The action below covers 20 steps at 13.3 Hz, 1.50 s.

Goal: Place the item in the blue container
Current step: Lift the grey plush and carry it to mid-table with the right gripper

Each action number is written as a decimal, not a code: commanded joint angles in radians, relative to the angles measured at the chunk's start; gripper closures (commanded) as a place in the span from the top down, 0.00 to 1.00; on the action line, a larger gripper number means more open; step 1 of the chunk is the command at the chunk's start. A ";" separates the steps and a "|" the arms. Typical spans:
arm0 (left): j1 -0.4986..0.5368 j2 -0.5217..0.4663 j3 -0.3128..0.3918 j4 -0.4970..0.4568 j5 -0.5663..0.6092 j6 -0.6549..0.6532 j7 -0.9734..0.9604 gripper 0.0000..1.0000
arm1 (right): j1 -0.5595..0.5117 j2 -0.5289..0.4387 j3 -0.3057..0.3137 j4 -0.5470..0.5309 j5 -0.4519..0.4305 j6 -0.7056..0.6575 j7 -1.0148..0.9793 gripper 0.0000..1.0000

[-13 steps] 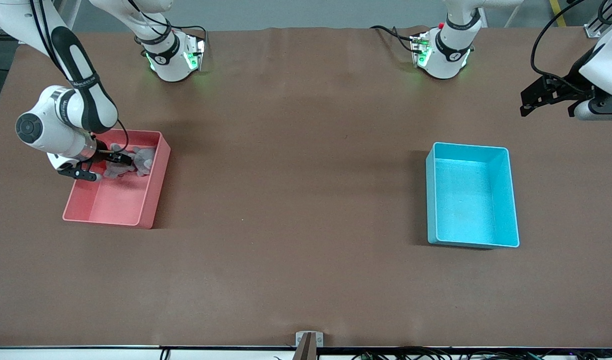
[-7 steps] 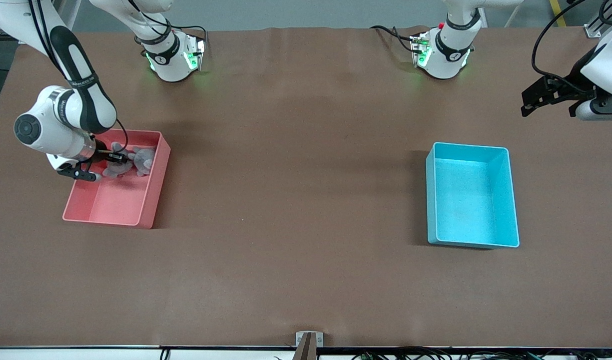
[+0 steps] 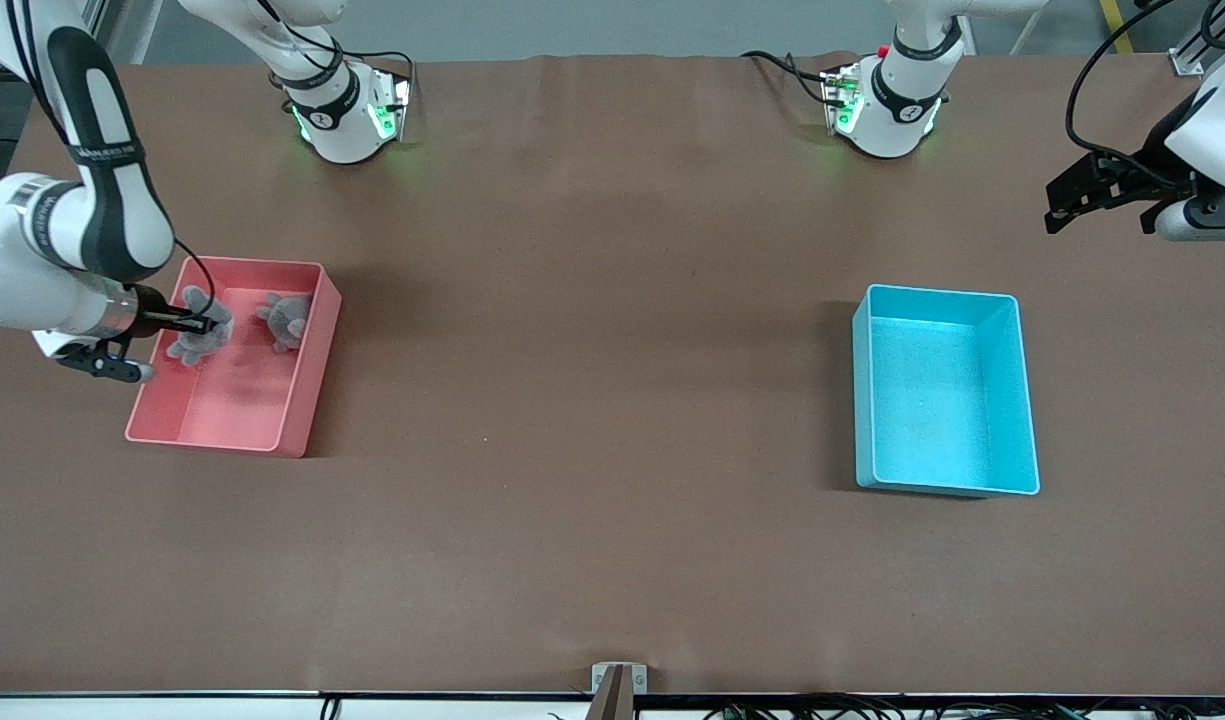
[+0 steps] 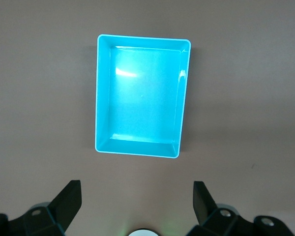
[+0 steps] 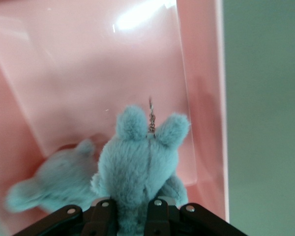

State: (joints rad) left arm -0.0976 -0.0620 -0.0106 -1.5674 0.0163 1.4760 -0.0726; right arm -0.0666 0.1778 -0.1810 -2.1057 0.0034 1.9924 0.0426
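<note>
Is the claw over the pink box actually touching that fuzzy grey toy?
Touching. The right wrist view shows the right gripper with its fingers closed against both sides of the grey plush toy, over the pink bin.

A grey plush toy (image 3: 198, 335) hangs clamped in the right gripper (image 3: 208, 325) over the pink bin (image 3: 302, 400). The cyan blue container (image 3: 1012, 400) sits upright toward the left arm's end of the table.
</note>
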 commanded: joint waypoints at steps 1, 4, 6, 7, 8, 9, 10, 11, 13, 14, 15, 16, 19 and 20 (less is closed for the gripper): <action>0.010 0.005 -0.005 0.018 0.021 -0.013 0.017 1.00 | 0.072 -0.020 0.014 0.131 0.015 -0.145 0.153 0.08; 0.009 0.005 -0.003 0.017 0.021 -0.013 0.017 1.00 | 0.143 -0.018 0.079 0.176 0.053 -0.147 0.342 0.05; 0.010 0.005 -0.002 0.018 0.021 -0.013 0.019 1.00 | 0.163 -0.011 0.129 0.179 0.151 -0.135 0.460 0.04; 0.010 0.005 0.000 0.018 0.021 -0.013 0.019 1.00 | 0.195 -0.009 0.147 0.179 0.174 -0.106 0.527 0.02; 0.010 0.004 0.000 0.020 0.021 -0.013 0.019 1.00 | 0.243 -0.005 0.156 0.178 0.175 -0.077 0.618 0.02; 0.010 0.004 0.000 0.020 0.021 -0.013 0.019 1.00 | 0.308 0.009 0.158 0.179 0.175 -0.037 0.719 0.01; 0.010 0.004 0.000 0.021 0.019 -0.013 0.017 1.00 | 0.371 0.029 0.158 0.179 0.178 0.017 0.817 0.01; 0.009 0.004 0.000 0.021 0.017 -0.011 0.016 1.00 | 0.421 0.063 0.160 0.182 0.179 0.072 0.909 0.01; 0.010 0.004 0.000 0.021 0.016 -0.006 0.016 1.00 | 0.526 0.158 0.158 0.232 0.179 0.169 1.067 0.01; 0.010 0.004 0.000 0.023 0.016 -0.006 0.013 1.00 | 0.569 0.214 0.158 0.280 0.179 0.195 1.148 0.01; 0.010 0.004 0.000 0.021 0.013 -0.003 0.010 1.00 | 0.606 0.266 0.158 0.330 0.178 0.207 1.215 0.00; 0.009 0.005 0.000 0.021 0.014 -0.002 0.005 1.00 | 0.637 0.326 0.158 0.396 0.175 0.209 1.276 0.00; 0.010 0.007 0.000 0.020 0.019 0.020 0.004 1.00 | 0.700 0.497 0.156 0.593 0.167 0.212 1.420 0.00; 0.009 0.013 0.000 0.021 0.019 0.021 0.004 1.00 | 0.711 0.537 0.156 0.634 0.167 0.218 1.454 0.00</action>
State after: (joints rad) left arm -0.0927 -0.0615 -0.0064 -1.5630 0.0163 1.4921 -0.0726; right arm 0.6285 0.6066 -0.0138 -1.6143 0.1728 2.2278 1.4283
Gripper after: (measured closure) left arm 0.000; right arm 0.789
